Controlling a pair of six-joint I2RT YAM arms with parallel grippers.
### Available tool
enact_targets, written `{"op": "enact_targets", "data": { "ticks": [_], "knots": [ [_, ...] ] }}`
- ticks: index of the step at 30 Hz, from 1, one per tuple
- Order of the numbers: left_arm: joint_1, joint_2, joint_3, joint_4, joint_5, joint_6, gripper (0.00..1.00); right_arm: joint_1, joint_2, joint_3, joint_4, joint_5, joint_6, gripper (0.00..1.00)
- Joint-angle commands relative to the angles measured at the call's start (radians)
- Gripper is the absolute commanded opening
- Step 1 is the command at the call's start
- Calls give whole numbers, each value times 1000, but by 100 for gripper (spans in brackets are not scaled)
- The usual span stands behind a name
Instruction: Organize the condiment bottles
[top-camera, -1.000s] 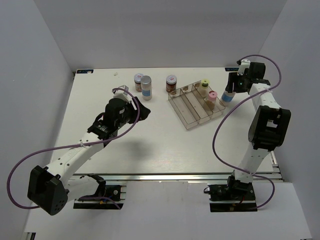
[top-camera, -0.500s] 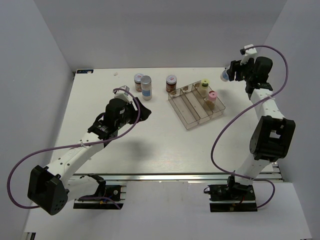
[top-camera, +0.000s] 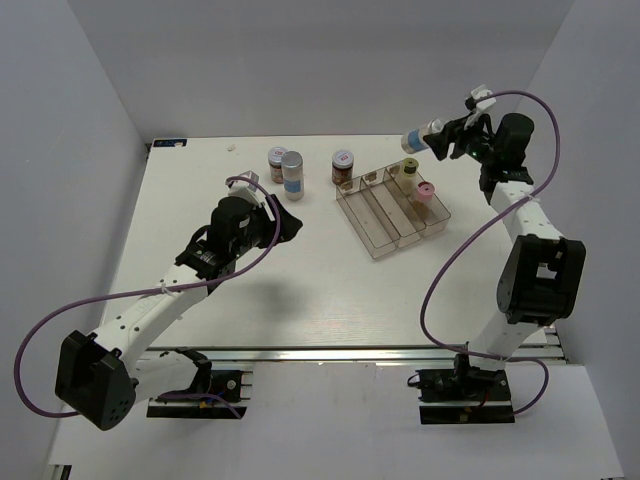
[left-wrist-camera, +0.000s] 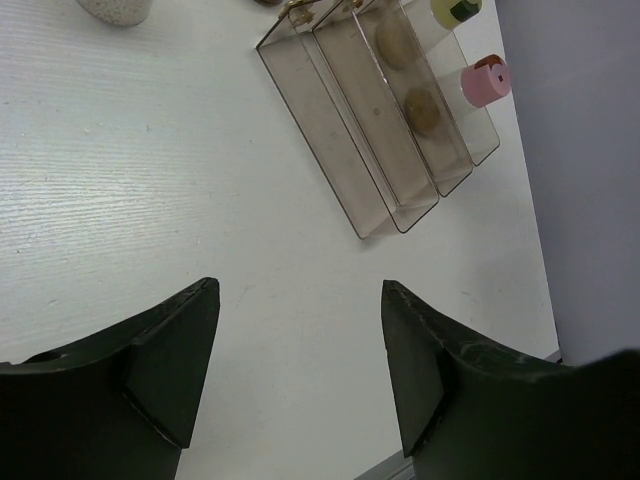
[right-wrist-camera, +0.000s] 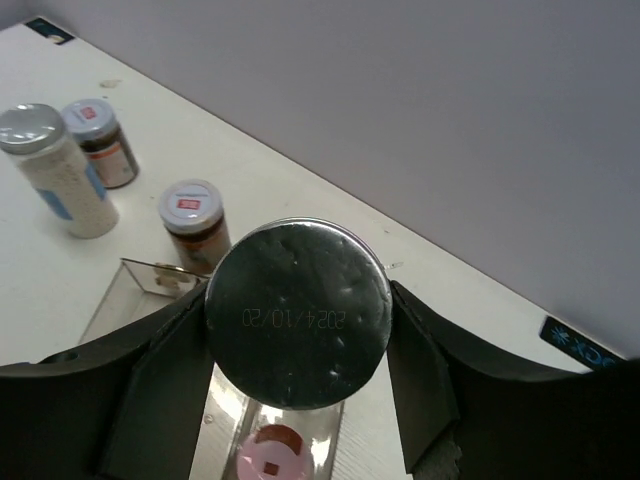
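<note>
Right arm has swung up and toward the centre since a second ago: the white-and-blue bottle (top-camera: 422, 138) it carries was standing upright on the table beside the tray, and is now in the air, tipped sideways, above the tray's far end. Right gripper (top-camera: 450, 140) is pinching that bottle, whose silver cap fills the space between the fingers in the right wrist view. Left arm has not moved. Left gripper (left-wrist-camera: 300, 350) hangs over bare table with its fingers spread and nothing in them.

Table (top-camera: 300, 290) is white and matte, closed in by plain pale grey walls (top-camera: 90, 110), with a metal rail (top-camera: 330, 352) along the near edge. Clear tray (top-camera: 380, 215) with three slots sits diagonally right of centre. Pink-capped bottle (top-camera: 424, 192) and yellow-green-capped bottle (top-camera: 405, 172) stand in its rightmost slot. Left of the tray, on the table: first brown jar (top-camera: 276, 160) just beside a silver-capped bottle (top-camera: 292, 173), and second brown jar (top-camera: 343, 166) near the tray's far corner. Purple cables (top-camera: 450, 250) loop off both arms.
</note>
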Motion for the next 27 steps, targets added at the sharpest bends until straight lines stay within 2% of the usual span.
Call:
{"op": "enact_targets", "data": {
  "ticks": [1, 4, 5, 7, 8, 10, 14, 23, 27],
  "knots": [
    [5, -24, -3, 12, 5, 12, 76, 21, -50, 31, 162, -93, 42, 0],
    [5, -19, -6, 20, 9, 10, 76, 26, 36, 136, 19, -231, 70, 0],
    [5, -16, -5, 21, 11, 10, 76, 32, 61, 225, -40, -289, 62, 0],
    [5, -10, 5, 18, 13, 13, 76, 67, 107, 290, -205, -314, 1, 0],
    [5, -7, 9, 17, 11, 18, 76, 79, 119, 343, -324, -269, -87, 0],
    [5, -7, 15, 9, 6, 22, 76, 142, 162, 402, -445, -184, -156, 0],
    [5, -18, 11, -2, 3, 25, 76, 181, 253, 543, -660, -107, -202, 0],
    [7, -24, 0, -3, 3, 25, 76, 210, 308, 609, -812, -9, -312, 0],
    [7, -15, 5, -3, 3, 28, 77, 211, 313, 598, -819, 46, -321, 0]
  ]
}}
